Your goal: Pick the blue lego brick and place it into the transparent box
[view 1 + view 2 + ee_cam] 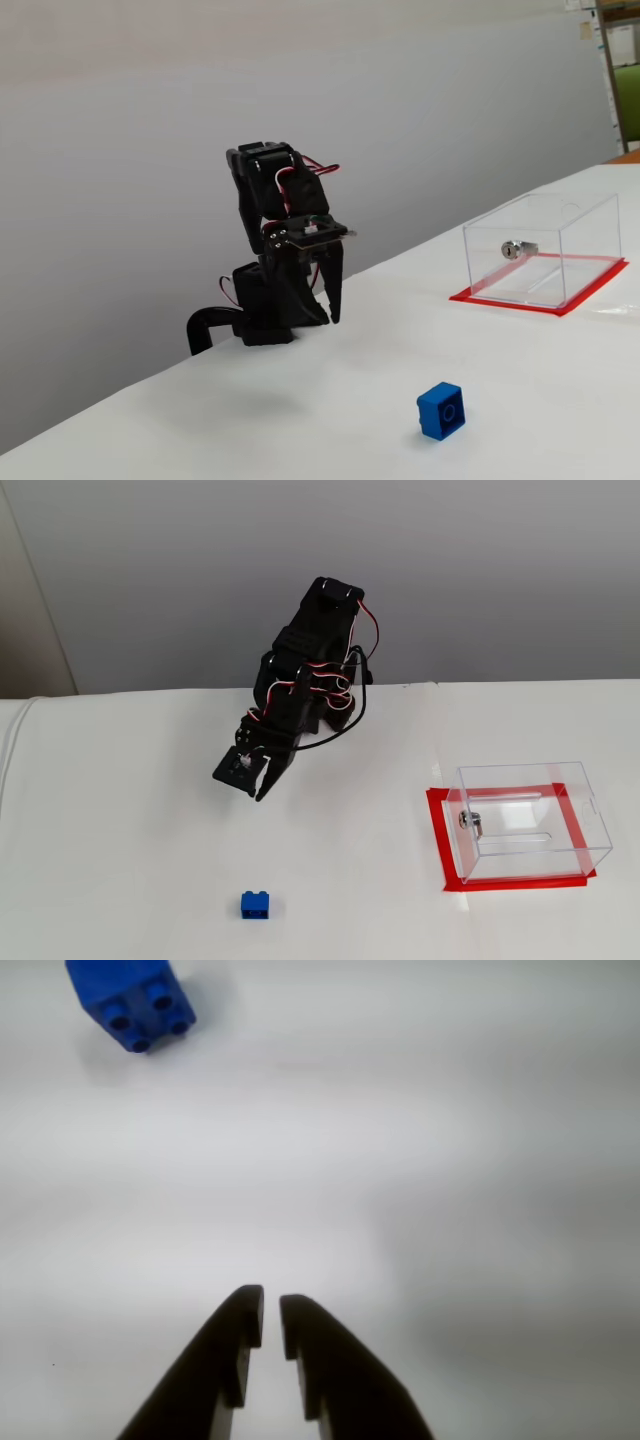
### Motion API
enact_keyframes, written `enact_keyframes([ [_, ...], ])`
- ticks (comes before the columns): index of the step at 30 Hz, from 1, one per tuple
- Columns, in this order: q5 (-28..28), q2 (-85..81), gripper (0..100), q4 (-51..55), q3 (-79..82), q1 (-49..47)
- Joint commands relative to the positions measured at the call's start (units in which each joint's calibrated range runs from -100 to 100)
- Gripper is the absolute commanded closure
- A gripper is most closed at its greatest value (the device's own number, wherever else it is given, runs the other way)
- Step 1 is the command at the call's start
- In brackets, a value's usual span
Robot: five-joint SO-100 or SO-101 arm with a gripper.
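Treat the blue lego brick as light, rigid and smooth-sided (a judgement), pinch across two opposite flat walls below the studs, and note it resting on the desk well apart from the raised, nearly closed, empty claw.

The arm stood folded, its wrist bent downward. The claw hung above the bench, empty, fingers nearly together with a narrow gap.
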Motion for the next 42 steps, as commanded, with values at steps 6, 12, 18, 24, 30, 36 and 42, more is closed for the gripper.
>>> enact_keyframes([
  [6, -0.2, 9.8, 98, -0.5, -14.1, -0.1],
  [12, 0.2, 29.2, 98, 0.4, -33.5, -6.5],
  [18, 0.2, 35.3, 98, 0.4, -36.1, -7.1],
  [24, 0.2, 36.0, 98, 4.9, -42.2, -7.3],
  [30, 1.1, 39.1, 98, 10.6, -54.8, -8.2],
  [36, 6.7, 43.3, 97, 14.9, -61.9, -10.0],
  [42, 11.0, 47.1, 80, 19.4, -66.7, -13.0],
])
